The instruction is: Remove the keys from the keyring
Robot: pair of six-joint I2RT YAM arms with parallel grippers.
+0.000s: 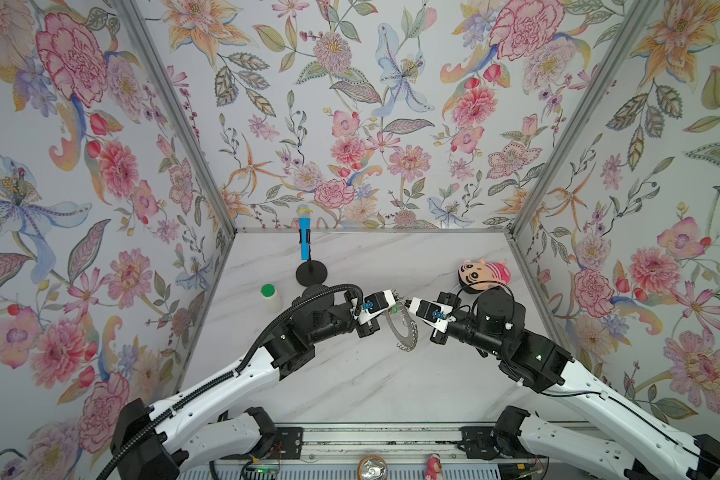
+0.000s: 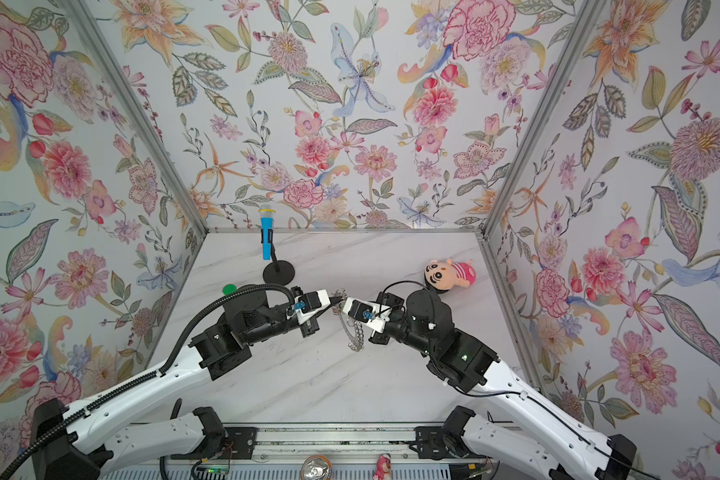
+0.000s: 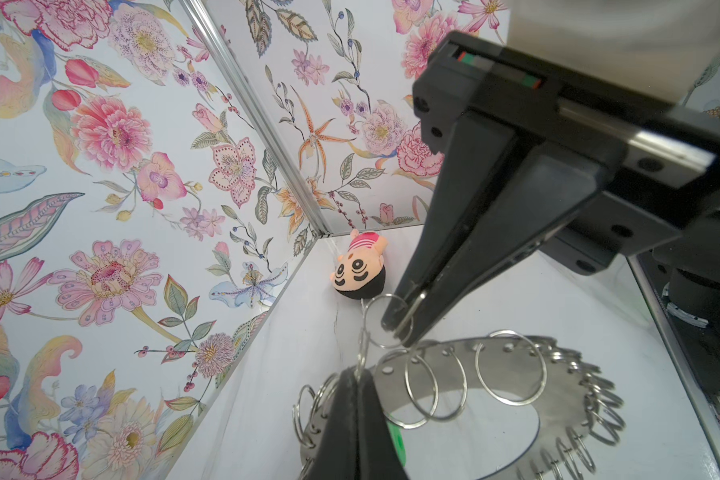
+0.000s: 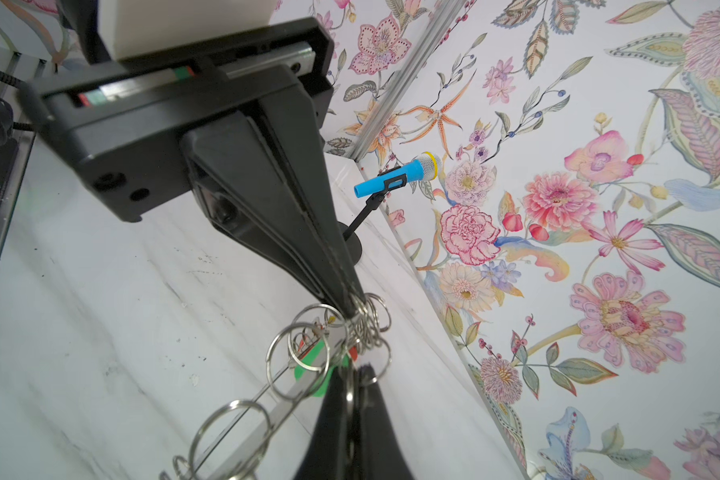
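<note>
Bottle: At the far left of the white marble-look worktop (image 1: pixel 350 382) we see a small white plastic bottle (image 1: pixel 272 300) with a round green cap. It stands upright, well apart from both arms.
Microphone: Right of the bottle and further back is a blue toy microphone (image 1: pixel 304 237) on a black round-footed stand.
Left fingers: The left fingers (image 4: pixel 329 270) are pressed fully together. Their tips pinch a bunch of small wire loops (image 4: pixel 368 322) at the upper rim of the keyring.
Keyring: The flat grey metal disc with a large centre hole (image 3: pixel 558 361) hangs steeply tilted between the two arms, near mid-worktop. Its lower rim hangs clear of the worktop.
Keys: We see the keys (image 4: pixel 308 370) as an oblong green plastic tag and a sliver of an orange-red one. They hang among the loops just between the two sets of fingertips. We cannot make out the metal blades.
Right fingers: The right fingers (image 3: pixel 429 291) are also closed tight, their tips clamped on a single wire loop (image 3: pixel 368 322) right beside the left tips.
Doll: A plush doll with a black-haired head and pink striped body (image 1: pixel 481 274) lies at the back right.
</note>
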